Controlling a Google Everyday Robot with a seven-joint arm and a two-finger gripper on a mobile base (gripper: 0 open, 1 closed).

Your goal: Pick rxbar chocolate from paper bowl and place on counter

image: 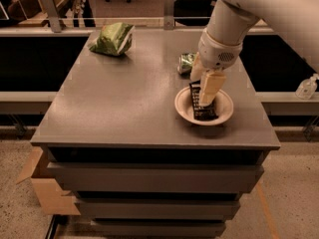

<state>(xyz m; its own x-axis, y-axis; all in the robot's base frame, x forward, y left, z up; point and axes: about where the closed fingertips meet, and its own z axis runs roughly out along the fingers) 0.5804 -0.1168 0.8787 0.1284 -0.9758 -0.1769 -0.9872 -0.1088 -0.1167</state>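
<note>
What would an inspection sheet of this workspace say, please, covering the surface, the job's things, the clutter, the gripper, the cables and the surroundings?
Surface: grey counter, matte, with drawer fronts below.
Job's things: rxbar chocolate is inside the paper bowl, which stands near the counter's front right; the bar is not yet on the counter.
Clutter: green chip bag near the far left corner; green can just behind the bowl.
Gripper: the gripper reaches down into the bowl, right at the bar.
Cables: nothing seen.
Surroundings: cardboard box on the floor at the counter's left; clear bottle on the ledge to the right.
</note>
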